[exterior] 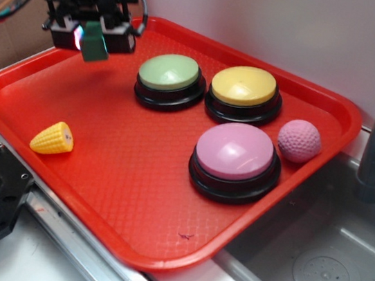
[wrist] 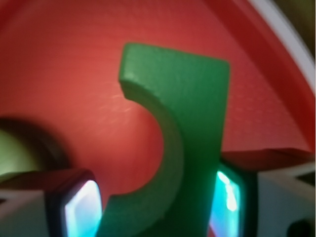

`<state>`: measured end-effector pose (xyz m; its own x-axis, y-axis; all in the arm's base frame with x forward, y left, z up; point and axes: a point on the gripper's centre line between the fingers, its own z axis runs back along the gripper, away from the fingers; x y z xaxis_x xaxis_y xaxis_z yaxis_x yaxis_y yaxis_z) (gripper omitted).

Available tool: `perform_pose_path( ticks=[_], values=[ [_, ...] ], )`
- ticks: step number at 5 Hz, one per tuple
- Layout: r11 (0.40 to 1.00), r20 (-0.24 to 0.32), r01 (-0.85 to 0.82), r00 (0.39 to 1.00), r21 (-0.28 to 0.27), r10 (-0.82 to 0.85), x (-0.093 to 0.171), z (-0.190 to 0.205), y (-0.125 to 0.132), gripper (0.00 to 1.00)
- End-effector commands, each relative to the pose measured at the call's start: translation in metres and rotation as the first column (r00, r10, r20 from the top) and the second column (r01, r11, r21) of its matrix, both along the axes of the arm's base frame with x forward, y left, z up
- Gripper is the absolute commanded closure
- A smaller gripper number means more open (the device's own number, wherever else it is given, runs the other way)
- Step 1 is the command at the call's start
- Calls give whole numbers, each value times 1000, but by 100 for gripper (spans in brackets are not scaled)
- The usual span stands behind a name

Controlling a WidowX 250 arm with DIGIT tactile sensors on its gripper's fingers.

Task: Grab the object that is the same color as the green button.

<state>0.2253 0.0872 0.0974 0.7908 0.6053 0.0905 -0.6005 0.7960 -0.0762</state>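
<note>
One green block (exterior: 95,42), upper left of frame: light, rigid, notched; end effector (exterior: 90,35) clamps flat faces, raised above red tray (exterior: 131,195).

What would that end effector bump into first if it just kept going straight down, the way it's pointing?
Probably the bare red tray. The end effector points down, shut on the green block, so the block would likely touch first. The green button sits off to the side.

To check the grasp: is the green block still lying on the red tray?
No, the gripper holds the green block in the air above the red tray, near its far left corner.
</note>
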Motion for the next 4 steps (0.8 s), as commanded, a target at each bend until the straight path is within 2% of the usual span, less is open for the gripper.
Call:
perform_pose_path(
  ticks=[1, 2, 3, 4],
  values=[
    [950, 24, 304, 952, 67, -306, -32, 115, -20, 100],
    [886, 8, 455, 889, 88, -457, -41, 125, -58, 100],
    [862, -5, 497, 866, 103, -499, -47, 122, -75, 100],
    [861, -28, 497, 867, 108, -497, -45, 118, -73, 100]
  ],
)
